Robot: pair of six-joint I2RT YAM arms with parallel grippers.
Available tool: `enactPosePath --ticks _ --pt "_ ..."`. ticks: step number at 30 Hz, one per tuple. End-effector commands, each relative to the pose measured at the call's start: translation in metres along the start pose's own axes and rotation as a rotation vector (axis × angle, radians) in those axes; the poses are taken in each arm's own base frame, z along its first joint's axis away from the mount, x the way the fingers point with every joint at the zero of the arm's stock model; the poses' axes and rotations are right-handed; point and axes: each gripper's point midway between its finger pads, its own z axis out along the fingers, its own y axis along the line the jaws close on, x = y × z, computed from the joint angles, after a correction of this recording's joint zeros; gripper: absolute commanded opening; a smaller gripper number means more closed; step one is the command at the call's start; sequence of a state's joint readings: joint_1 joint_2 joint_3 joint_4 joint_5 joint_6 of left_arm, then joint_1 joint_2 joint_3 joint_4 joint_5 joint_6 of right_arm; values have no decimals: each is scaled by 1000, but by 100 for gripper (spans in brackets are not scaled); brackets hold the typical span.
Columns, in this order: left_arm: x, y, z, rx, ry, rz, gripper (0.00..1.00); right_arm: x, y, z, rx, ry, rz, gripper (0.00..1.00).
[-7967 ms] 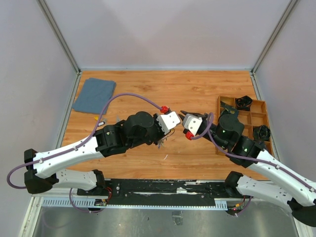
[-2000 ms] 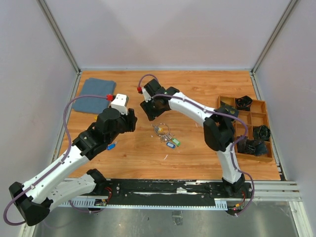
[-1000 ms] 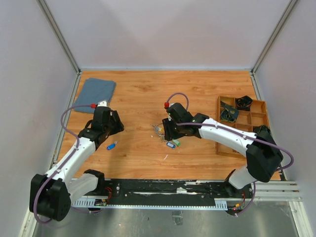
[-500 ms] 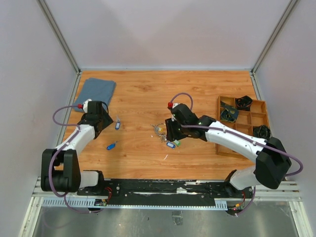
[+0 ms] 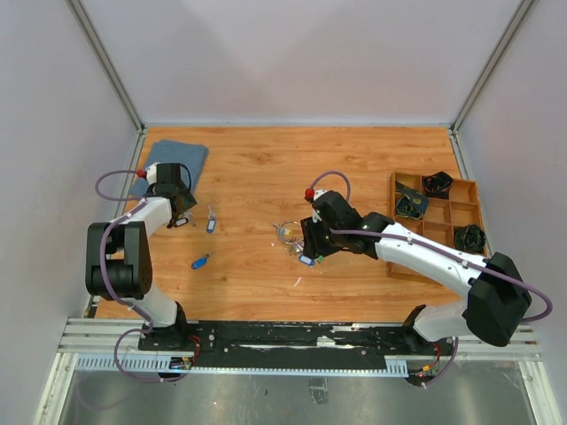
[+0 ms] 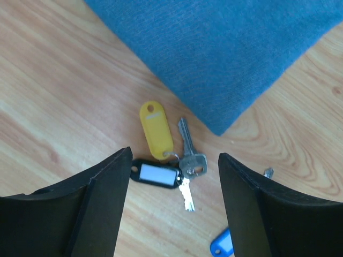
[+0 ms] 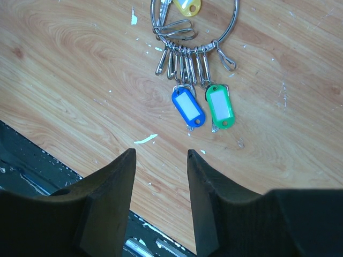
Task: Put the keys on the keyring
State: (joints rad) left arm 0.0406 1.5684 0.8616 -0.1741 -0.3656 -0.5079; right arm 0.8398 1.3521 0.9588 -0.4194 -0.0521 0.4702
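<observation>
Two grippers, the left spread wide, the right part open, both holding nothing.

Item 1, left gripper (image 6: 174, 160): the parted jaws frame a loose bunch of keys (image 6: 181, 162). It lies flat on the table (image 6: 64, 107), just off the corner of the blue cloth (image 6: 230, 53). The bunch holds a yellow tag (image 6: 156, 129), a black-framed white tag (image 6: 155, 175), a silver key (image 6: 186, 140) and a small brass-coloured key (image 6: 186, 195). The yellow tag and silver key run lengthwise away from the fingertips, toward the cloth. The black-framed tag lies crosswise in the gap. This arm is plainly the nearer one to the bunch.

Item 2, right gripper (image 7: 161, 155): poised over the keyring (image 7: 193, 47), which lies ahead of its fingertips. A blue tag (image 7: 188, 107) and a green tag (image 7: 220, 106) trail back toward the jaws (the ring's far arc is cut off in the wrist view).

Note: bunch and ring lie well apart, so the likely next move is a straight drop and close by the left gripper. The flat-lying metal may slip.
</observation>
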Motion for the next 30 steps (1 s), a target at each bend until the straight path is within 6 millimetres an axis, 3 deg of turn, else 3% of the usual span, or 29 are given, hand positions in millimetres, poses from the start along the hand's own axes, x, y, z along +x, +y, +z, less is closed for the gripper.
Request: enactPosePath --ticks 1,11,17,23,30 --pt "-17 -1 13 5 -21 11 70 1 1 -5 -12 -9 -14 44" --pt "7 -12 35 52 77 64 64 1 1 -6 -18 -6 -32 45" --pt "19 -8 38 40 114 76 48 2 1 -5 -19 -2 -31 46" --pt "40 -9 22 107 158 66 30 1 1 -4 -16 -3 -34 49" --pt "79 -15 -11 181 188 106 26 -3 1 -4 -8 -11 -35 50"
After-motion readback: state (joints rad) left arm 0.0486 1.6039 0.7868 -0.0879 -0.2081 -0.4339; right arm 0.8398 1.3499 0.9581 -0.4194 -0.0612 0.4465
